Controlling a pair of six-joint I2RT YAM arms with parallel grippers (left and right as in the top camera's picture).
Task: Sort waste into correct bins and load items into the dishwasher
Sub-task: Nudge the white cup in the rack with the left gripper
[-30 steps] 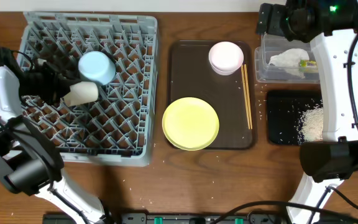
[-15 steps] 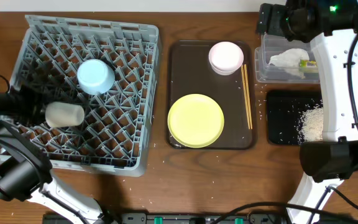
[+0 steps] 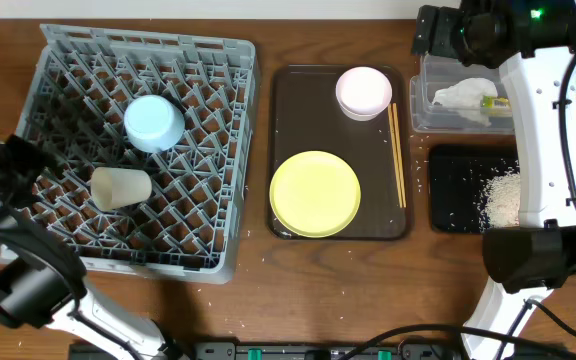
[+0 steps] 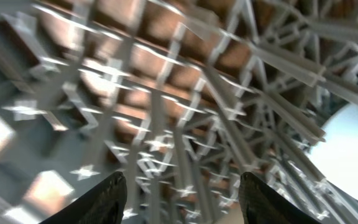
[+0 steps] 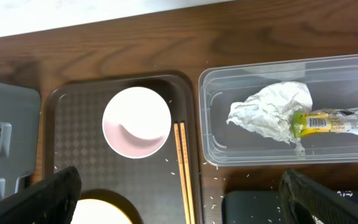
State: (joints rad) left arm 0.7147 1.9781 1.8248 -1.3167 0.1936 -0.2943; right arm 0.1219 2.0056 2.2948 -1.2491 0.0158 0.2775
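Observation:
The grey dishwasher rack (image 3: 218, 150) holds an upturned light blue bowl (image 3: 153, 122) and a cream cup (image 3: 120, 187) lying on its side. My left gripper (image 4: 182, 180) hangs open over the rack's left part, nothing between its fingers, a little left of the cup. The bowl (image 4: 353, 155) shows at the right of that blurred view. My right gripper (image 5: 180, 177) is open and empty, high above the pink bowl (image 5: 136, 122) and chopsticks (image 5: 183, 168). The tissue (image 5: 269, 112) and yellow-green wrapper (image 5: 334, 122) lie in the clear tub (image 5: 210, 118). The yellow plate (image 3: 315, 193) rests on the brown tray.
The dark brown tray (image 3: 293, 110) sits between the rack and the bins. A black tray (image 3: 458, 190) with a heap of rice lies in front of the clear tub. Loose rice grains dot the table around it. The right arm's white column (image 3: 538, 130) rises over the bins.
My left gripper has opened and let go of the cream cup. It has drawn back to the left, and the cup now lies on its side in the rack.

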